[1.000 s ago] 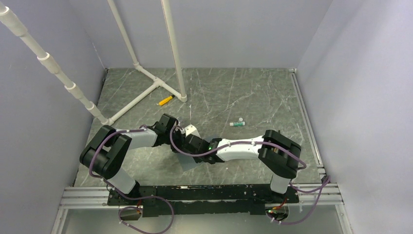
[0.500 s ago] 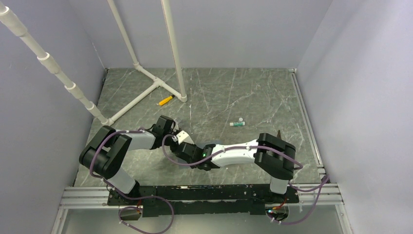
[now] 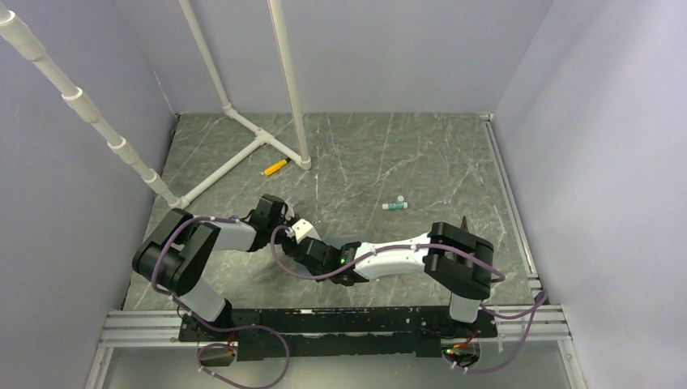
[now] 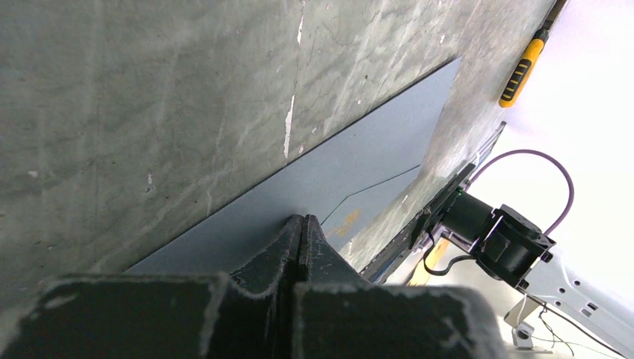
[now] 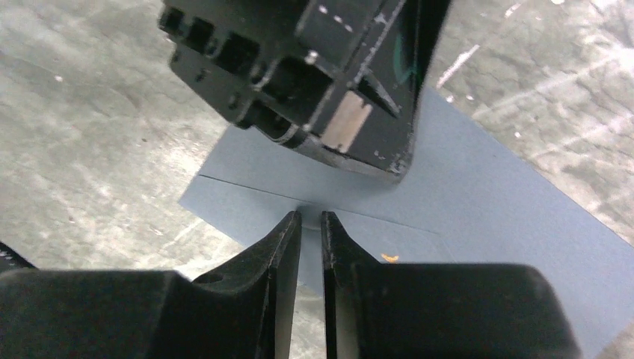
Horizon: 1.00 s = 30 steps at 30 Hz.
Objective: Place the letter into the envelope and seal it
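**At the envelope's flap: holdings at the sealing step**

1. The envelope (image 4: 351,176). Slate-grey, it lay flat on the marbled table (image 4: 149,90). Its pointed flap appeared to be folded down, the edge showing as a thin line. A small tan spot (image 5: 387,257) sat just beside that line.

2. The letter. We saw none of it, either on the envelope or beside it. We judged it to be inside already.

3. The left gripper (image 4: 301,219). Its fingers were pressed tight together and gripped nothing. The tips were down on the envelope at the flap line.

4. The right gripper (image 5: 311,217). Its fingers were a narrow slit apart with nothing between them. The tips were low over the same flap line, facing the left gripper across it. We could not tell whether they touched the paper.

5. Sundries, all well apart from the envelope. A yellow-handled tool (image 3: 275,168) and a white pipe frame (image 3: 223,168) lay beyond it. A small green-and-white tube (image 3: 396,206) lay beyond it and to its right.

Handling note. We judged the step in hand to be pressing the flap shut.
- One gripper should serve as an anchor, pinning the envelope so it cannot slide on the smooth table.
- The other should stroke outward from the flap's point along each slanted edge.
- Pressure should be light and straight down, because thin paper buckles under a sideways shove.
- The wrists were close over the envelope, so any stroke should lead away from the other arm.
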Each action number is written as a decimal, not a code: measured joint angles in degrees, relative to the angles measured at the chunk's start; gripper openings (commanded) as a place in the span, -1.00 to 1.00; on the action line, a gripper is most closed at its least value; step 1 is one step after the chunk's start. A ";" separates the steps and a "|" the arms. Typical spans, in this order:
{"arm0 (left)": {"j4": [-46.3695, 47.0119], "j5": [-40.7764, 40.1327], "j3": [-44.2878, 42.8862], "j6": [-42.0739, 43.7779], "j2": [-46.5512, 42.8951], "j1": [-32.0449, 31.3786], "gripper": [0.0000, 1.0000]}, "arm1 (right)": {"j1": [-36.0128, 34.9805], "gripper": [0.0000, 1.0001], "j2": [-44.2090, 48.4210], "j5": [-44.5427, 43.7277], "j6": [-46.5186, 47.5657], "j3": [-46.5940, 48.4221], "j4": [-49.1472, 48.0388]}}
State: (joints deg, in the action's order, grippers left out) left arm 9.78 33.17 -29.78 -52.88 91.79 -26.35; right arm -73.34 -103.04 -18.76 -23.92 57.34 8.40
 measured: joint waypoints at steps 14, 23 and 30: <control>2.82 3.13 0.81 -0.83 1.49 1.42 -0.95 | -0.35 -0.44 3.98 9.20 0.98 -7.48 -11.82; -5.99 -0.39 -4.81 3.93 -0.81 1.51 -0.40 | 4.26 -0.13 19.28 3.69 -6.64 -11.76 -0.63; -13.35 -2.84 -14.99 9.57 -6.58 1.79 0.12 | 17.38 0.20 29.35 -4.02 -14.95 -14.34 9.97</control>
State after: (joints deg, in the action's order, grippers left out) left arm -3.57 30.33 -44.77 -43.31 85.21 -24.56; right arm -55.96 -73.69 -22.79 -38.87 43.00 18.37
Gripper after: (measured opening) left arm 0.451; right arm 0.517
